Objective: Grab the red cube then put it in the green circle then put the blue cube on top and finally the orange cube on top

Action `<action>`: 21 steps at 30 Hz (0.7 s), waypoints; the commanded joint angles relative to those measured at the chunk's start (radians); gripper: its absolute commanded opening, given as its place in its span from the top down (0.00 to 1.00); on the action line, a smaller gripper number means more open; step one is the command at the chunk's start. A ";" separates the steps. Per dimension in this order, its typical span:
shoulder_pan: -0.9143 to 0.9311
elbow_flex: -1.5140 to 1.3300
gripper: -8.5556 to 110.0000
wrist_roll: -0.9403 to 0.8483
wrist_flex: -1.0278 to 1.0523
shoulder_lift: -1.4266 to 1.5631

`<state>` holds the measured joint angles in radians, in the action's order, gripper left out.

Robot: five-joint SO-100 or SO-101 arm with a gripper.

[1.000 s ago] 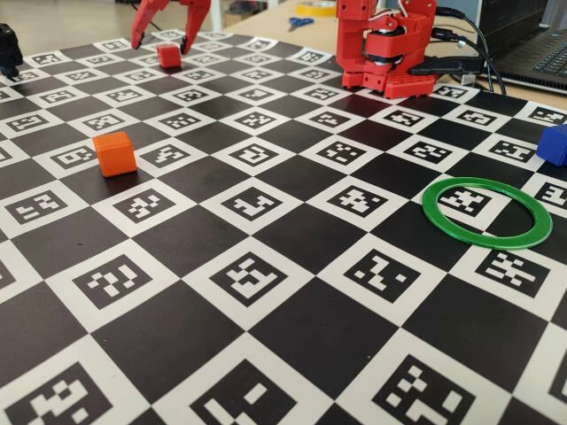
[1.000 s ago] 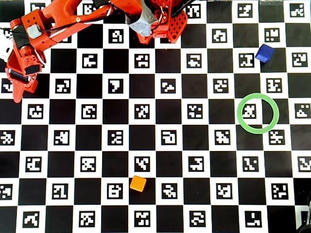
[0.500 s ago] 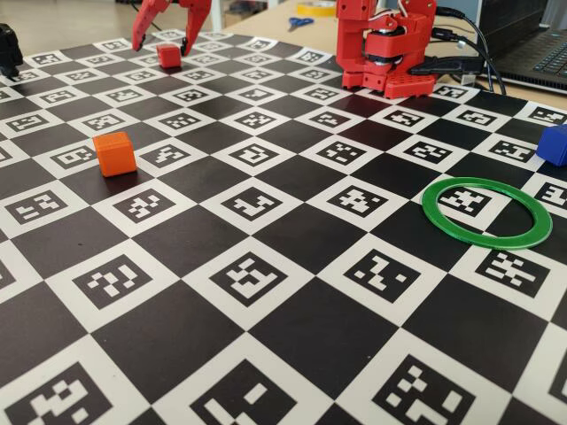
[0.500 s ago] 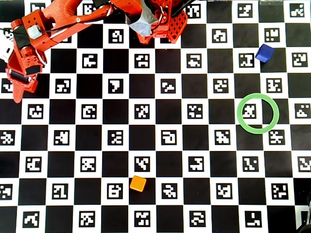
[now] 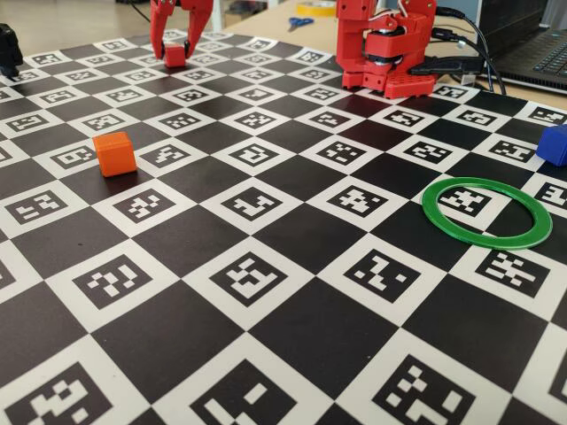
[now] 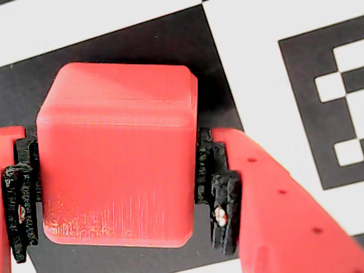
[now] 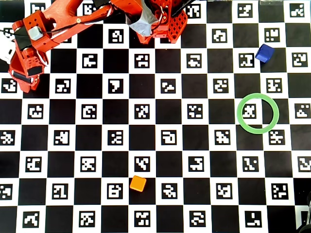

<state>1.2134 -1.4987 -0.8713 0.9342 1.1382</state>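
A checkered board (image 5: 292,336) of black squares and white squares printed with coded markers fills nearly all of the fixed view and the overhead view. The red arm's base (image 5: 385,49) stands at the top centre of the fixed view, with dark cables (image 5: 469,40) trailing to its right; in the overhead view the arm (image 7: 73,17) stretches from the top centre across to the upper left corner. A pair of blue-handled scissors (image 5: 299,21) lies on the bare table beyond the board, at the top of the fixed view.

The green circle (image 5: 485,212) lies flat at the right of the fixed view, thin and open in the middle, with a marker square showing through it and nothing inside. The blue cube (image 5: 554,144) sits at the right edge, just above the ring and apart from it. The orange cube (image 5: 115,153) rests alone at the left of the fixed view, well apart from the others, with open board around it.

The red cube (image 6: 116,156) is at the upper left of the fixed view, on a black square. In the wrist view it is matte, with fine layer lines and rounded edges. The gripper (image 6: 114,199) is clenched on it: the black pads (image 6: 219,196) press both side faces, left and right of the frame.
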 commanded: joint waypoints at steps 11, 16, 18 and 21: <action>-0.054 0.035 0.82 0.051 0.209 0.296; -0.107 0.051 0.82 0.109 0.337 0.419; -0.137 0.044 0.82 0.137 0.385 0.469; -0.190 0.071 0.83 0.184 0.469 0.509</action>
<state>1.0769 -1.5018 -0.7286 1.3269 1.5018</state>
